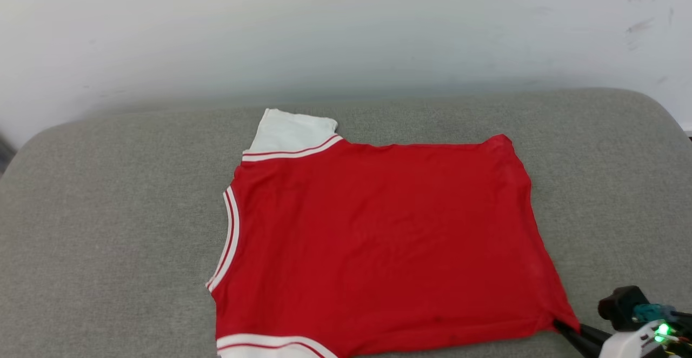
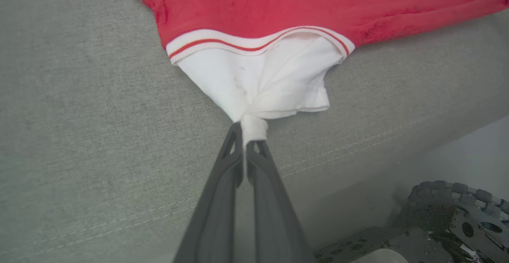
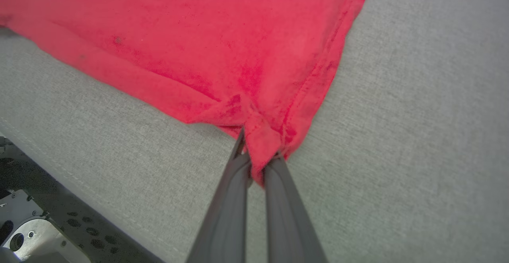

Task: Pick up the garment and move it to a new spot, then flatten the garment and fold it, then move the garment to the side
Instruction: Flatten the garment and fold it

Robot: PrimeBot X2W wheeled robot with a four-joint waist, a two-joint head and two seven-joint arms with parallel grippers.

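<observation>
The garment (image 1: 378, 239), a red jersey with white sleeves and red-and-white striped trim, lies spread flat on a grey cushion, plain red side up. One white sleeve (image 1: 289, 131) sticks out at the far left. My left gripper (image 2: 248, 134) is shut on the edge of the near white sleeve (image 2: 270, 80), the cloth bunched between its fingertips. My right gripper (image 3: 256, 157) is shut on the garment's near right hem corner (image 3: 260, 140). In the head view that gripper (image 1: 562, 326) pinches the corner at the lower right.
The grey cushion (image 1: 108, 228) runs wide on both sides of the garment, with a pale wall (image 1: 346, 28) behind it. Its seamed front edge (image 2: 338, 151) drops off close to both grippers. The robot's dark perforated base (image 2: 449, 215) sits below that edge.
</observation>
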